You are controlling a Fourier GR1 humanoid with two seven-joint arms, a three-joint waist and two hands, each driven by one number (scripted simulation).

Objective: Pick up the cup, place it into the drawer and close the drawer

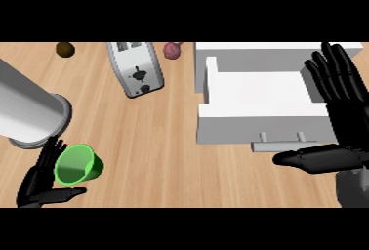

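Note:
A green cup (pixel 78 165) stands upright on the wooden counter at the lower left, its mouth turned up. My left hand (pixel 42 178) is right beside it on its left, fingers straight and thumb out below the cup, not curled round it. The white drawer (pixel 263 105) stands pulled open at the right, its inside bare, with a grey handle (pixel 282 143) on its front. My right hand (pixel 337 112) is open over the drawer's right side, fingers pointing up and thumb stretched left just below the handle.
A large grey cylinder (pixel 29 110) lies at the left, just above the cup. A silver toaster (pixel 135 68) sits at the top middle. A brown round item (pixel 66 49) and a pinkish item (pixel 172 50) lie near the far edge.

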